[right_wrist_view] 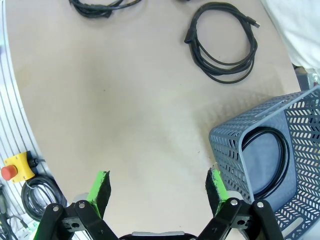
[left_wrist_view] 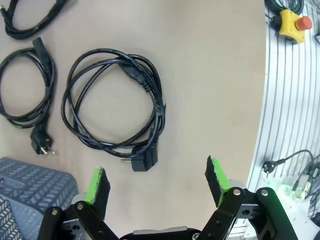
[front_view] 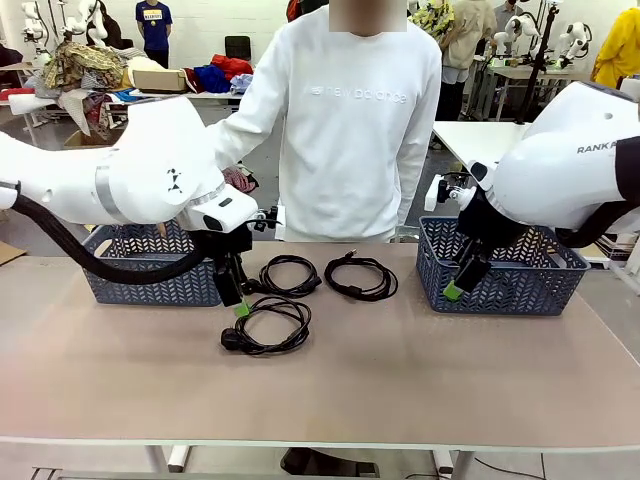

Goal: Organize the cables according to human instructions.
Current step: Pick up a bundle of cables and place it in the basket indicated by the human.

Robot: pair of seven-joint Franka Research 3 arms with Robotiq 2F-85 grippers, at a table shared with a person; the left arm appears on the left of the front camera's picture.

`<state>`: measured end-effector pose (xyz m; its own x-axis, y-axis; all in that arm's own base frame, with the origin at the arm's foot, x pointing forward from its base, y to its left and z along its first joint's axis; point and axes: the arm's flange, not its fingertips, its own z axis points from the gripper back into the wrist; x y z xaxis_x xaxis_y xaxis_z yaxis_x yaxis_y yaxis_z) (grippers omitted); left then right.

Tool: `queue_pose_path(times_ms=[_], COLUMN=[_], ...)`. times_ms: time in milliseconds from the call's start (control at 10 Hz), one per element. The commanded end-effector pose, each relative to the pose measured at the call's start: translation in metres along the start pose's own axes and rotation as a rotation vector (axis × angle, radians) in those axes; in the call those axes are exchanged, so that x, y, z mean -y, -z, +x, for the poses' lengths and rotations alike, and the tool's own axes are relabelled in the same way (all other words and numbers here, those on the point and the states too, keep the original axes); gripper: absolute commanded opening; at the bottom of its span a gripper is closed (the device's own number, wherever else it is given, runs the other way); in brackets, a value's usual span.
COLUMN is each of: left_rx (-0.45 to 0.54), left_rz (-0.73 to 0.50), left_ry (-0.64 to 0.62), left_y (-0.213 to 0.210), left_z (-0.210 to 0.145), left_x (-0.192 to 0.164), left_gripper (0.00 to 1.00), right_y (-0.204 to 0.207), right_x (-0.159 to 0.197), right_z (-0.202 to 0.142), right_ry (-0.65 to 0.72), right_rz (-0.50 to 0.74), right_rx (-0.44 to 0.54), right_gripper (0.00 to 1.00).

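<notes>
Front view: three thin black cables [front_view: 231,341] are lying in loose round coils on the tabletop [front_view: 400,380]; left gripper [front_view: 239,303] and right gripper [front_view: 455,289] are hanging open, empty.

Left wrist: top-left cable [left_wrist_view: 20,34] is cut by the top edge, its far end out of frame. Right wrist: top cable [right_wrist_view: 95,11] is clipped likewise. The coil [right_wrist_view: 286,155] in the right basket [right_wrist_view: 235,150] sits half behind the wall (plug unreadable). Front: the left arm [front_view: 130,170] covers the left basket [front_view: 150,290], so its contents are unclear.
</notes>
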<state>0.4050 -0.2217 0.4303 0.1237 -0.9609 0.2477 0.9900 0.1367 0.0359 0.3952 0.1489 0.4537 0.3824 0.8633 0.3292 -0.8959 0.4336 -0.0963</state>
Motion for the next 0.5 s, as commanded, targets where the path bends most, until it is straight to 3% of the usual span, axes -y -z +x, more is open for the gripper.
queue_pose_path(times_ms=[0, 400], left_rx=[0.008, 0.008], left_rz=[0.013, 0.013], left_ry=[0.002, 0.002], left_y=[0.0006, 0.0006], left_z=[0.0027, 0.0027], left_x=[0.0012, 0.0012], left_gripper=[1.00, 1.00], right_y=[-0.0010, -0.0010], right_x=[0.0002, 0.0002], right_z=[0.0004, 0.0004], right_ry=[0.007, 0.007], right_rz=[-0.007, -0.007], right_rx=[0.003, 0.003], right_gripper=[1.00, 1.00])
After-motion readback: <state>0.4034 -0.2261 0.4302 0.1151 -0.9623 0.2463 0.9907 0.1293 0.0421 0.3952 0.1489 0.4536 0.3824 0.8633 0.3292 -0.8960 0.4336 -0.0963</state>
